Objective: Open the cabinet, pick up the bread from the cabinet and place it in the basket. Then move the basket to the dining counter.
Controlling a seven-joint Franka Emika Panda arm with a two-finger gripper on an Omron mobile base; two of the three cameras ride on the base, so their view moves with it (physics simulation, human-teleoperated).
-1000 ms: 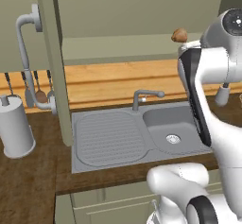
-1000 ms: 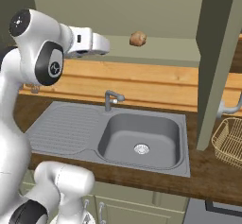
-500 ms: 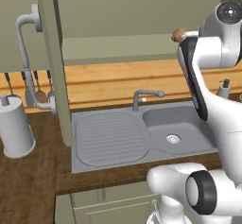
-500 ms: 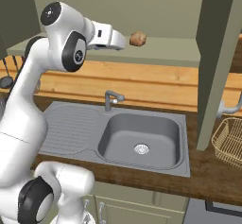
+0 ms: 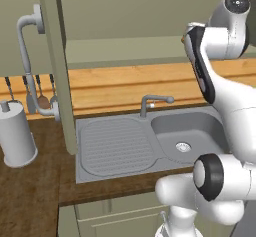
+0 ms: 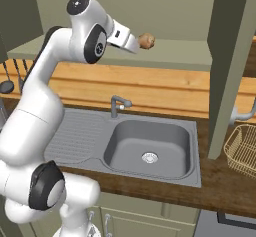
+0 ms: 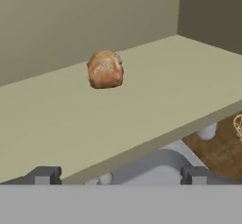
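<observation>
Robot arm reaches for bun on open cabinet shelf. The cabinet (image 6: 227, 56) stands w/ both doors swung wide over the sink (image 6: 147, 143); the bread (image 7: 105, 69) sits alone on the bare shelf, upright, well back from the front edge and apart from the side wall. In the right base view the bread (image 6: 146, 41) shows just past the end of the hand, near but seemingly not touching.

The gripper (image 7: 120, 176) is spread as wide as it goes and has nothing in it; in the hand view its two dark tips rise at the bottom, w/ the bun ahead and a bit left of centre between them, shelf edge between tips and bun.

Handling, as a judgement: bun looks light, rounded, soft-crusted, so it should give under pressure and could roll or skid on the smooth shelf if nudged from one side. Best hold is prob. across its widest middle, fingers on opp. flanks, low enough not to ride up over the dome, w/ a gentle squeeze. It is narrower than the spread of the jaws, so there is room to straddle it once the hand is lined up.

The basket (image 6: 242, 150) rests on the dark worktop to the right of the sink, below the right door, well apart from the bun; its mesh corner also peeks in at the hand view's right edge.
</observation>
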